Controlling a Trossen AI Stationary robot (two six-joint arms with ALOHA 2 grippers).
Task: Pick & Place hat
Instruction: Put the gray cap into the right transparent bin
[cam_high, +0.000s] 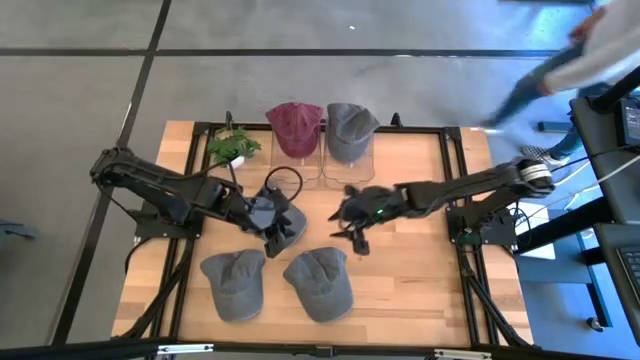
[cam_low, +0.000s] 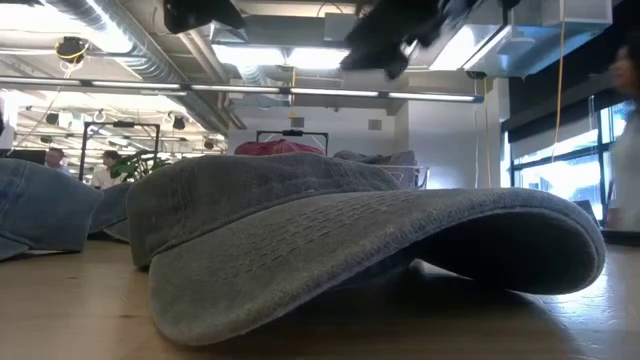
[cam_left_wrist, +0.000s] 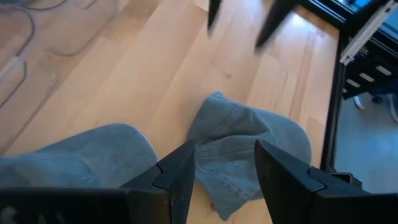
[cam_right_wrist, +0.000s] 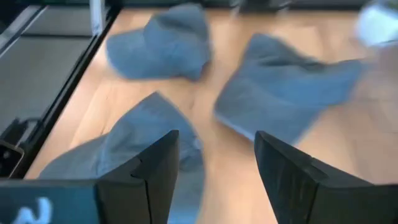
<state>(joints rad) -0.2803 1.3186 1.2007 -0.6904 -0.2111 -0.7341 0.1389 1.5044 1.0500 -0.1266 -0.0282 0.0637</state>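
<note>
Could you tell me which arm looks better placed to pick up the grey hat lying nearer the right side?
Probably the right. Its hand hangs open just above that hat, which lies under its fingers in the wrist view. The left hand, also open, sits about as near but closer to the other grey hat.

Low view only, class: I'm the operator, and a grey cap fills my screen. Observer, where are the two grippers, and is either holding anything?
Observer: In the high view both hang over mid-table, the left gripper and the right gripper, pointing toward each other.
Operator: Is either holding a cap?
Observer: No. The left wrist view shows the left gripper open and empty, with a grey cap on the table beyond its fingers.
Operator: And the right?
Observer: The right wrist view shows the right gripper open too, with nothing between its fingers.
</note>
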